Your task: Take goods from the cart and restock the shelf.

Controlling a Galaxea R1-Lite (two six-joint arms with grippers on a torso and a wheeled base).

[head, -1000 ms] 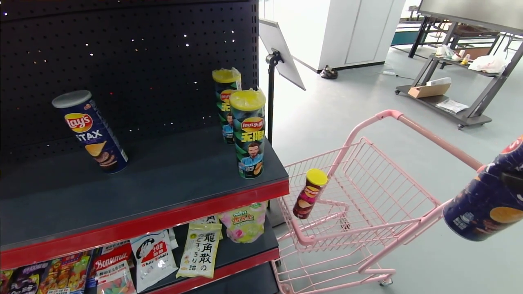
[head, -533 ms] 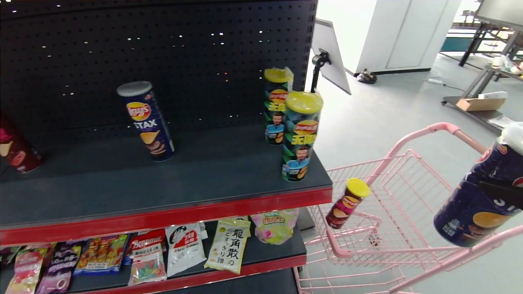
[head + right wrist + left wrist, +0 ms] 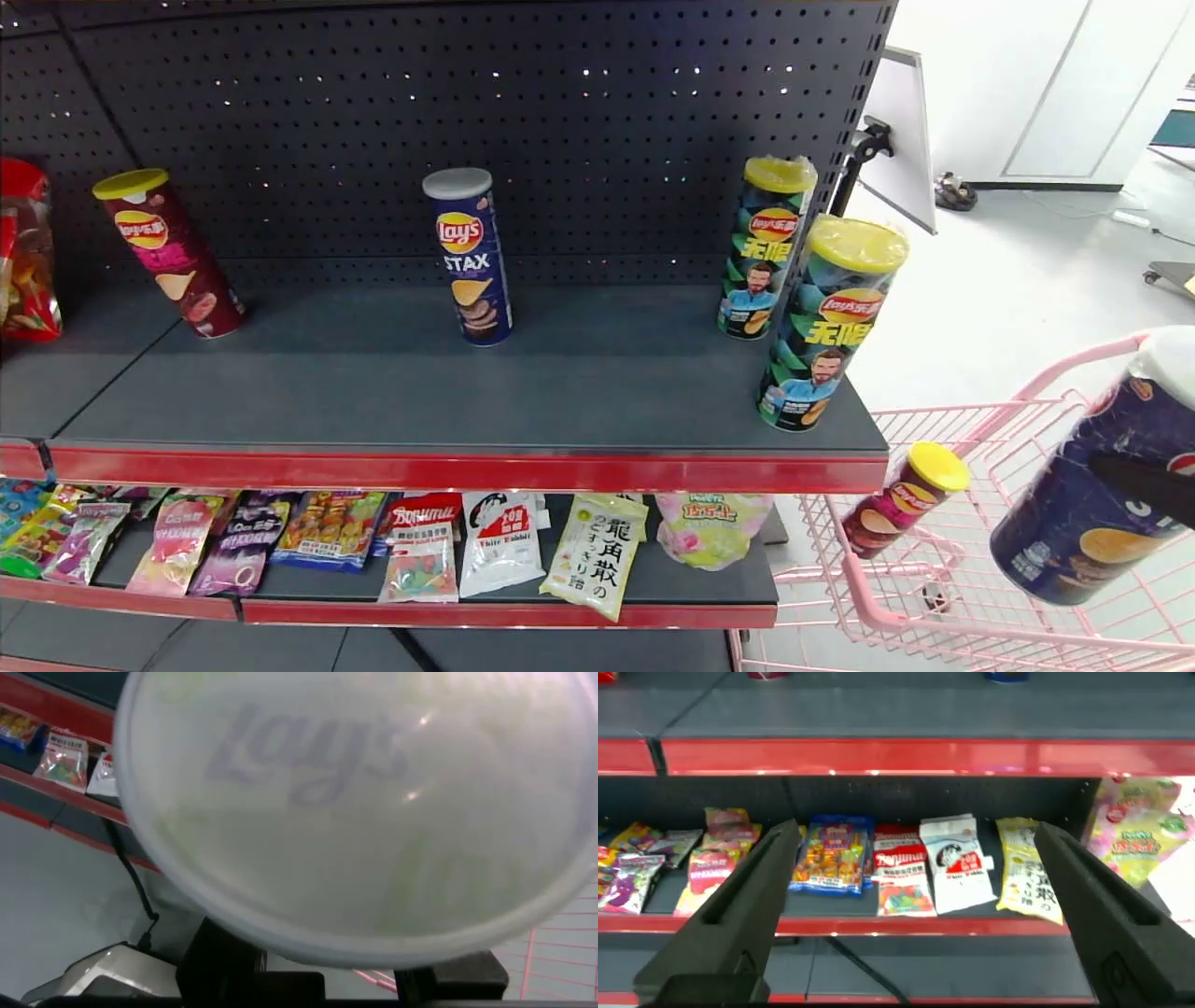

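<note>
My right gripper (image 3: 1125, 471) is shut on a dark blue chips can (image 3: 1074, 509) with a white lid, held tilted over the pink cart (image 3: 971, 415) at the far right. That lid (image 3: 355, 812) sits close before the right wrist camera. A maroon can with a yellow lid (image 3: 901, 499) leans inside the cart. The dark shelf with a red front edge (image 3: 467, 467) carries a maroon can (image 3: 173, 252), a blue can (image 3: 470, 257) and two green cans (image 3: 766, 247) (image 3: 831, 322). My left gripper (image 3: 915, 924) is open, facing the lower shelf.
Several snack bags (image 3: 504, 551) (image 3: 948, 863) lie along the lower shelf. A red bag (image 3: 23, 247) stands at the upper shelf's far left. Bare shelf board lies between the blue can and the green cans. A white board on a stand (image 3: 901, 131) is beside the shelf's right end.
The head camera has panned left, so the shelf fills more of the picture and the maroon can at left has come into view. The held can stays at the right edge.
</note>
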